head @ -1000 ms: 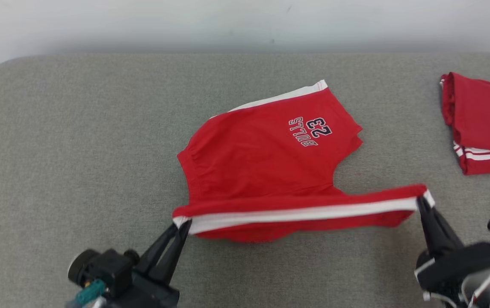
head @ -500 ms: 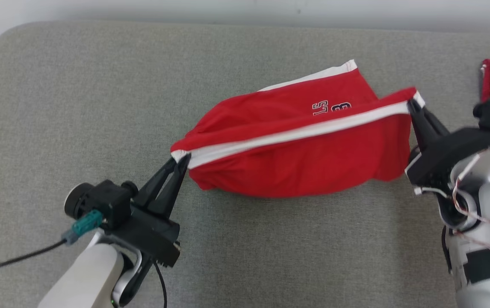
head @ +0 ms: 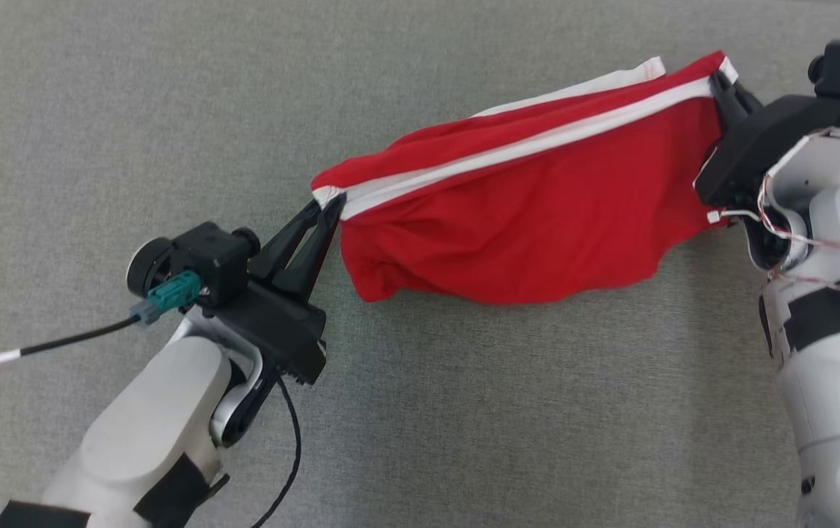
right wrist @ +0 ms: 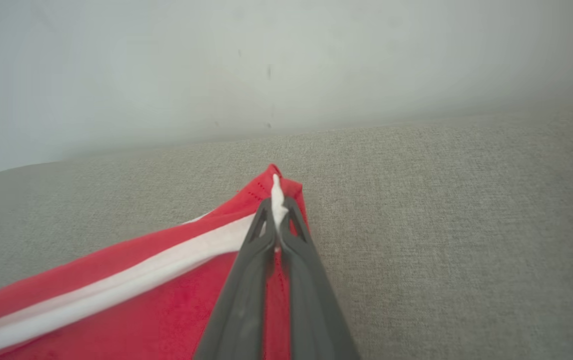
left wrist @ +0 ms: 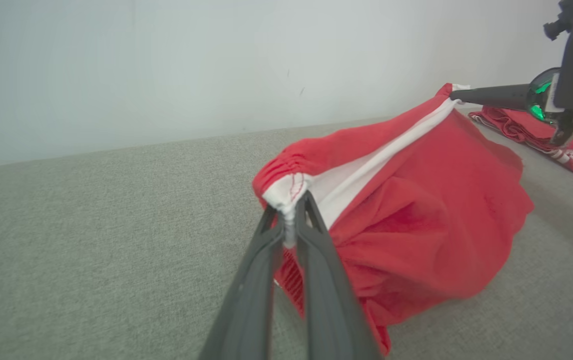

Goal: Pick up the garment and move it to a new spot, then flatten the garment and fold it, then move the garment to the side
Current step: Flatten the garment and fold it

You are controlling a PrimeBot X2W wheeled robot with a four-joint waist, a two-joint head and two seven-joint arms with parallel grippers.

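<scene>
The red garment (head: 537, 220), with a white side stripe, hangs stretched between both hands over the grey fabric worktop (head: 464, 425). Its loose lower fold sags and seems to brush the surface, though contact is hard to judge. The left hand (head: 330, 204) pinches the gathered waistband corner. The right hand (head: 719, 78) is clamped on the opposite, higher corner at the stripe's end. A second red garment (left wrist: 531, 132) lies folded beyond the right hand, near the pale wall (left wrist: 166, 65).
</scene>
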